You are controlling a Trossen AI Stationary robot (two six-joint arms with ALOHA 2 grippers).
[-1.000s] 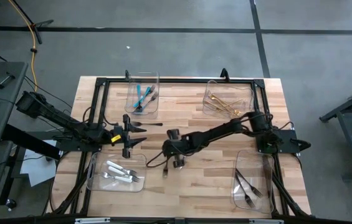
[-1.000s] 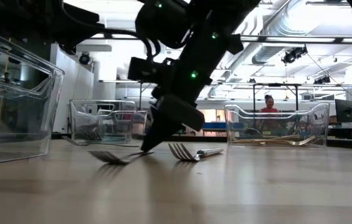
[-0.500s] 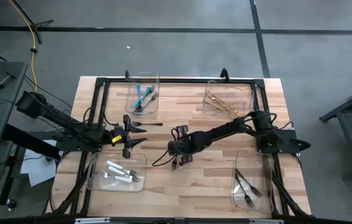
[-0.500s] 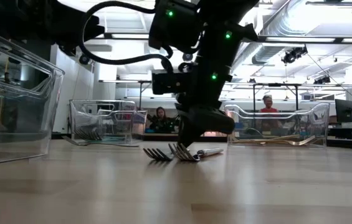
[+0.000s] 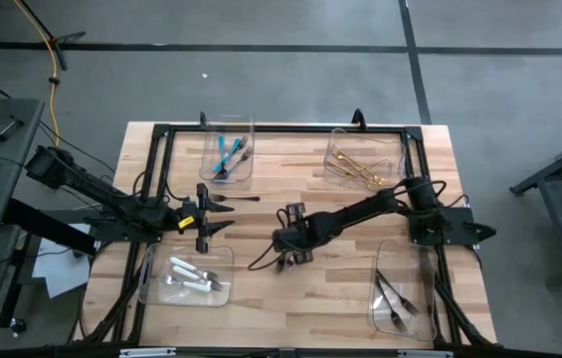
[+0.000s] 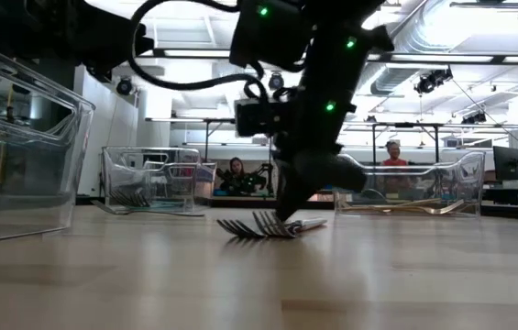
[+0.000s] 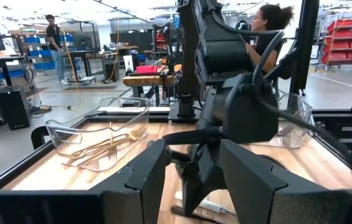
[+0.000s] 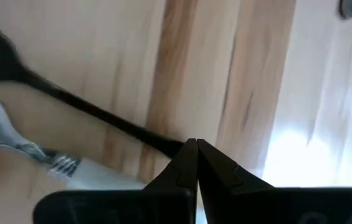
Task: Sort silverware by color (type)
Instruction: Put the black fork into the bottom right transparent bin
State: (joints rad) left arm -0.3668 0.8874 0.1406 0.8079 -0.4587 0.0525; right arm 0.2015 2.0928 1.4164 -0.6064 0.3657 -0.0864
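My right gripper is near the table's middle, pointing down, shut on a dark steel fork whose tines show in the low view. A white-handled fork lies on the table right beside it and also shows in the right wrist view. My left gripper is open and empty at the table's left, level above the wood. A dark utensil lies on the table just beyond it. My right gripper pinches the dark fork's thin handle at its free end between its two fingertips. The fingers come from above, pointing down. The handle end is raised, and the fork slants down with its tines on the table.
Clear bins stand toward the corners: teal-handled pieces at the far left, gold ones at the far right, white-handled ones at the near left, dark steel ones at the near right. People show in the room beyond the table.
My right gripper has gone toward the table's right edge, staying shut on the dark fork. The fork has slid along the table behind it, tines dragging on the wood, and now lies close beside the white-handled fork.
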